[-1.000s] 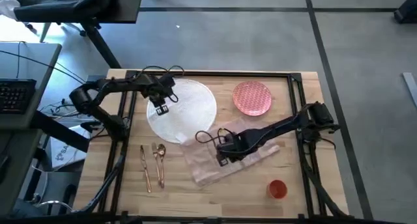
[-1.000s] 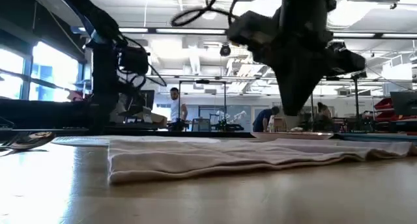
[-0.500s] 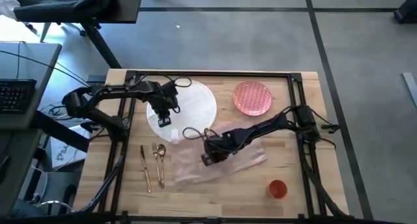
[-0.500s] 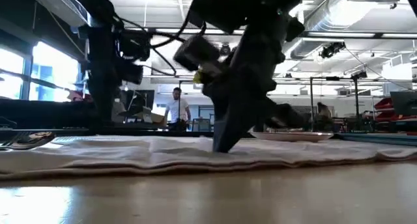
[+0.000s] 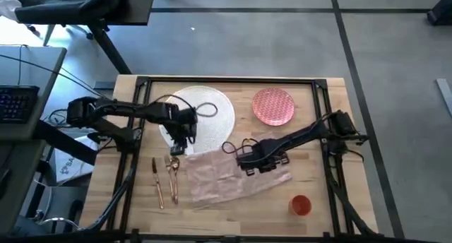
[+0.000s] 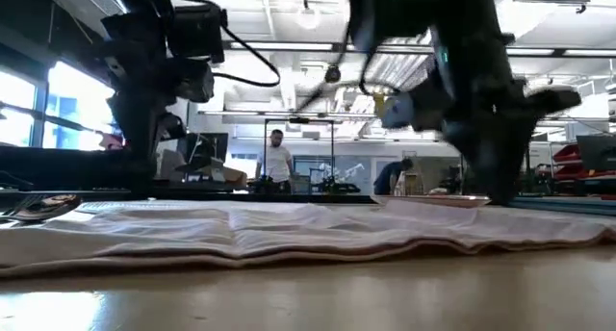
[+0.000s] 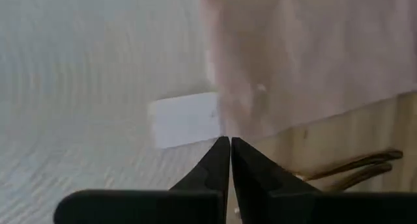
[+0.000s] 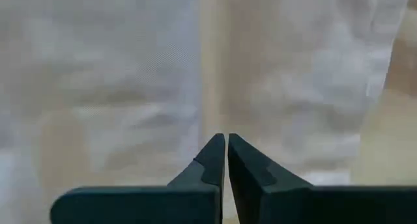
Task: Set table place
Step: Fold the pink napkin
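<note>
Napkin [image 5: 229, 176] work is your step: the pale pink cloth lies flat mid-table, its far edge overlapping the large white plate [image 5: 212, 109]. Your left gripper [image 5: 176, 145] is pressed shut at the cloth's corner by the plate, your right gripper [image 5: 260, 164] shut over its right-middle part; neither seems to pinch fabric, though that is hard to confirm. Next, slide it clear of the plate, minding the gold cutlery [image 5: 166, 178] just beside. Pink plate [image 5: 273, 105] and orange cup [image 5: 300, 204] sit well apart, leaving room.

overhead looks down; low looks level; both share napkin [image 5: 229, 178].
</note>
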